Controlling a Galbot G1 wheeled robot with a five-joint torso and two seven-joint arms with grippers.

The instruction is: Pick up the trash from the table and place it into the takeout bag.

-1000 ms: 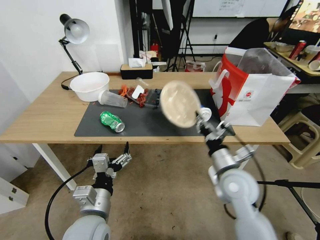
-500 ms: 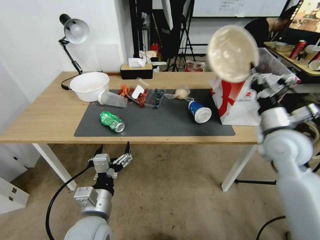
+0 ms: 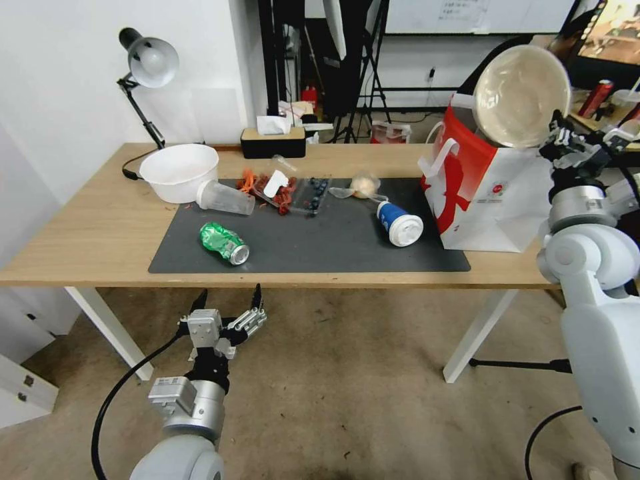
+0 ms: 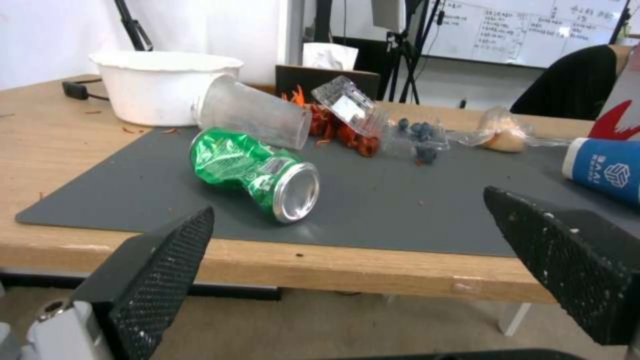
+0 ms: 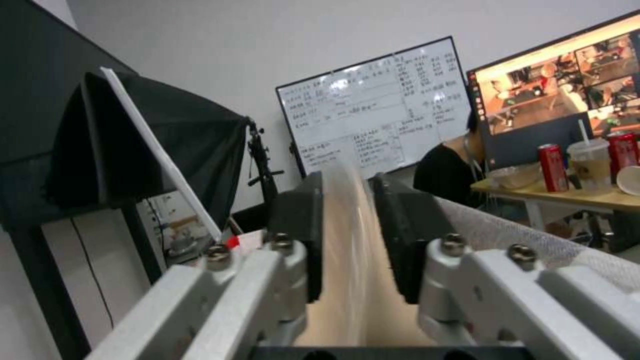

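Cluttered surface [image 3: 100, 227] below, my right tool [image 3: 559, 139] pinches the beige bowl [image 3: 521, 95] above the takeout bag [image 3: 497, 193]; I'd centre it before releasing, left tool [image 3: 225, 308] spread idle.

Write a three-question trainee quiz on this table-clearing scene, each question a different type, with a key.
1. True or false: the right gripper holds the beige bowl on edge above the takeout bag.
2. Which item lies nearest the bag on the grey mat? A. green can B. blue paper cup C. clear plastic cup
3. Fill in: the left gripper is open and is held in front of the front edge of the ____.

Key: 1 true; 2 B; 3 table.
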